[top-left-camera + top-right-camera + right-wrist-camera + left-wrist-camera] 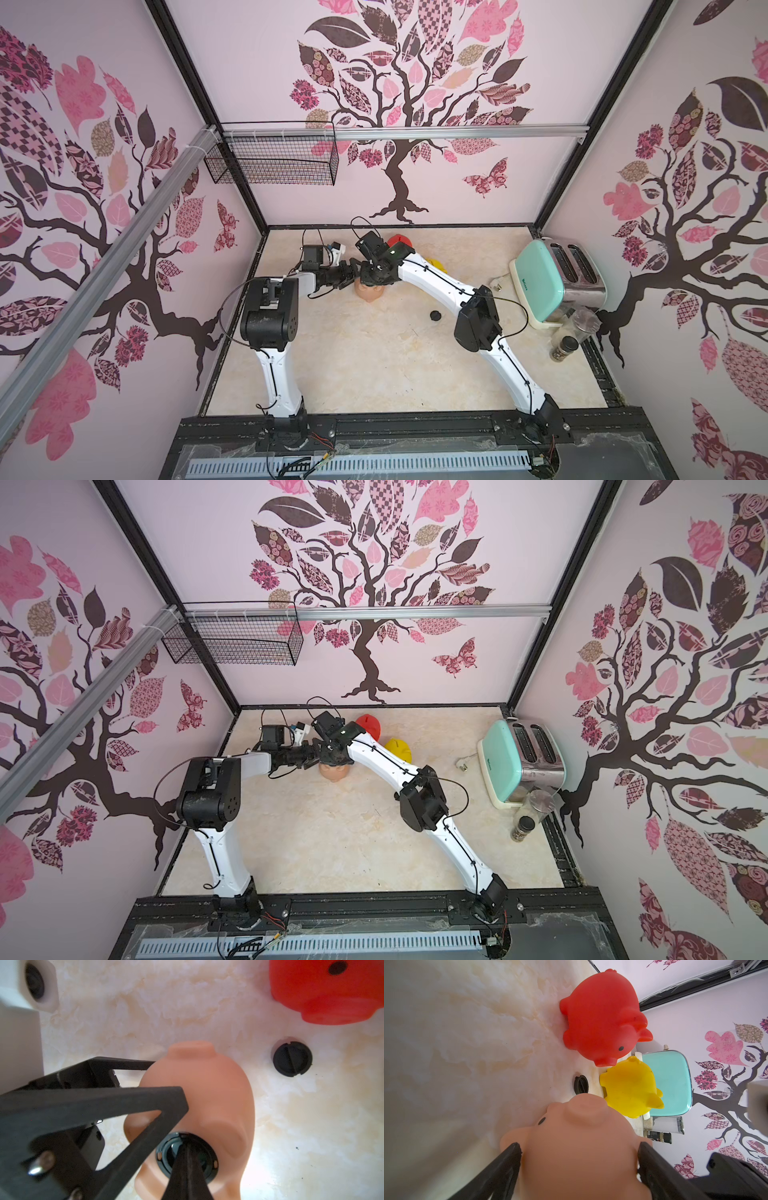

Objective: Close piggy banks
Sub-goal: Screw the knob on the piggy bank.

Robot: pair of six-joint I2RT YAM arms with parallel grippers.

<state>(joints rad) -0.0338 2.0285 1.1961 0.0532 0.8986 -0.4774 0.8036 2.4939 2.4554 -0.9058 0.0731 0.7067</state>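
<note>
The peach-pink piggy bank [581, 1118] rests on the table left of centre, also seen in both top views [368, 291] [332, 771], its belly hole facing up. My left gripper [579, 1147] is shut on its two sides. My right gripper [185, 1145] comes down from above, jaws together on a black plug [162, 1157] seated in that belly hole. The red piggy bank [398, 240] [322, 991] stands behind it. The yellow piggy bank [399, 748] [629, 1088] stands to the right of it, partly hidden by the right arm.
A loose black plug [435, 315] lies on the table, seen also in the wrist views [581, 1084] [292, 1058]. A mint-green toaster [540, 282], a glass [584, 322] and a spice jar [564, 348] stand at the right edge. A wire basket [274, 162] hangs on the back wall.
</note>
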